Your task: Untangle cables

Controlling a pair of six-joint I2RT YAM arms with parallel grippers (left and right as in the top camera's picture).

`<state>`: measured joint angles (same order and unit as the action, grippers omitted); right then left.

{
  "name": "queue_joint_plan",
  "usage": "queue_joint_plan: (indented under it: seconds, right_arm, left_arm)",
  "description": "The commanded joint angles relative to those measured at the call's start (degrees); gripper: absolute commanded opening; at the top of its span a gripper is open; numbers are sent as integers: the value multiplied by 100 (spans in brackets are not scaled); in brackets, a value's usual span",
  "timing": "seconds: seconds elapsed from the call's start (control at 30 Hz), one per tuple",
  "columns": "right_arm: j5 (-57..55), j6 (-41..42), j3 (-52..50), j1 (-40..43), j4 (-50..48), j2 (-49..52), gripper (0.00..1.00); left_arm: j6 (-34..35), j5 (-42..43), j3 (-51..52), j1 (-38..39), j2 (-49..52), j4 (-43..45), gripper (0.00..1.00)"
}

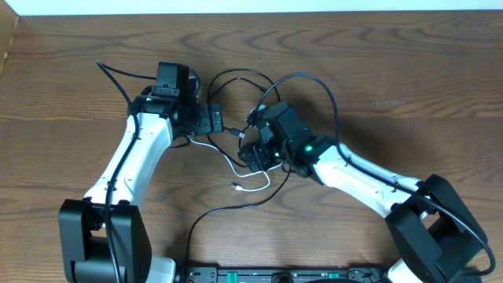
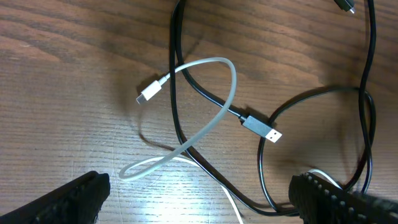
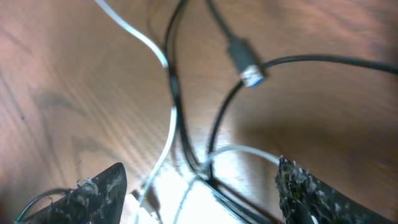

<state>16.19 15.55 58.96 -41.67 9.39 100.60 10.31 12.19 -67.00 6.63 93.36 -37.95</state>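
- My left gripper (image 2: 199, 208) is spread wide above the table (image 2: 62, 74) and holds nothing. The white cable (image 2: 214, 121) loops just ahead, crossed by a black cable (image 2: 173, 93) near a USB plug (image 2: 261, 128).
- My right gripper (image 3: 199, 202) is also wide apart and empty, straddling bunched strands.
- If I close there, I likely pinch several cords, and pulling tightens the tangle.
- That view is blurred, so I may misjudge which strand is on top.

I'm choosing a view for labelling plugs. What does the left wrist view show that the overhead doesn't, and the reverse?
Left wrist only: the silver-tipped USB plug in sharp detail. Overhead only: the left arm and the right arm flanking the tangle. Both: the white cable crossing black cables on the wooden table.
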Motion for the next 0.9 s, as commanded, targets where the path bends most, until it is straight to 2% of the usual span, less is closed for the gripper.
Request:
queue_joint_plan:
  seconds: [0.0,0.33,0.73,0.87]
  right_arm:
    - [-103,52,-15,-240,17,-15,72]
    - [-1679,52,-15,-861,44,-15,72]
    - [-2319,52,-20,-881,315,-11,71]
    - [-2319,52,-22,-870,328,-7,67]
  left_arm:
    - [4,66,-39,-20,22,-20,98]
    - [4,66,-39,-20,22,-20,98]
    - [4,66,-39,-20,22,-20,98]
    - [4,66,-39,-20,22,-20,98]
